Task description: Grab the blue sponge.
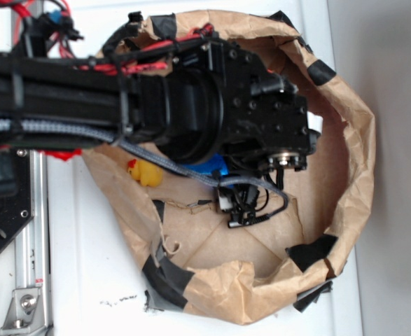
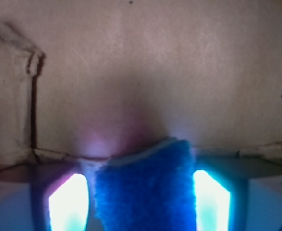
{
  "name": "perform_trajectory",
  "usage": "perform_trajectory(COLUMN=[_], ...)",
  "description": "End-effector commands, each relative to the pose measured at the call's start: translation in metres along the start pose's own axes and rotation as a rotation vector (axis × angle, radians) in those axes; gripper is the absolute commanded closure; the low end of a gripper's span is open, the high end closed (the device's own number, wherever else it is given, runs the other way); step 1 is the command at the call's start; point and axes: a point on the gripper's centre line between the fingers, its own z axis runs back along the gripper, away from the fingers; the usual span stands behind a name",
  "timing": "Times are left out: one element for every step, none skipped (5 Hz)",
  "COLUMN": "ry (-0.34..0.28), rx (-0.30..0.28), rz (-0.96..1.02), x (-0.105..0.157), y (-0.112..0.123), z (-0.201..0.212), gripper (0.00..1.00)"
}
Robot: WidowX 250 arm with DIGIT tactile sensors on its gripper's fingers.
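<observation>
The blue sponge [image 2: 145, 187] stands between my two fingertips in the wrist view, with its pale top edge tilted. My gripper [image 2: 141, 202] is shut on it. The right pad [image 2: 210, 197] presses its side and the left pad [image 2: 68, 202] sits right at its other side. Brown paper floor lies just beyond. In the exterior view only a sliver of the blue sponge [image 1: 217, 168] shows under the black wrist, and the fingers are hidden by the arm.
A brown paper bag with rolled walls [image 1: 356, 147] and black tape patches [image 1: 310, 252] rings the work area. A yellow duck [image 1: 143, 172] sits on the paper beside the arm. A small black wired part [image 1: 246, 210] hangs below the wrist.
</observation>
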Motion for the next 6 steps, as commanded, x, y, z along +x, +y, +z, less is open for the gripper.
perform_trajectory(ry=[-0.117, -0.277, -0.394, -0.318, -0.277, -0.273], rx=[0.109, 0.215, 0.073, 0.056, 0.059, 0.078], rz=[-0.207, -0.218, -0.207, -0.200, -0.204, -0.184], x=[0.006, 0.002, -0.005, -0.006, -0.007, -0.007], y=[0.008, 0.006, 0.002, -0.005, -0.006, -0.005], z=[0.073, 0.125, 0.175, 0.182, 0.177, 0.177], gripper=[1.00, 1.00, 1.00, 1.00, 1.00, 1.00])
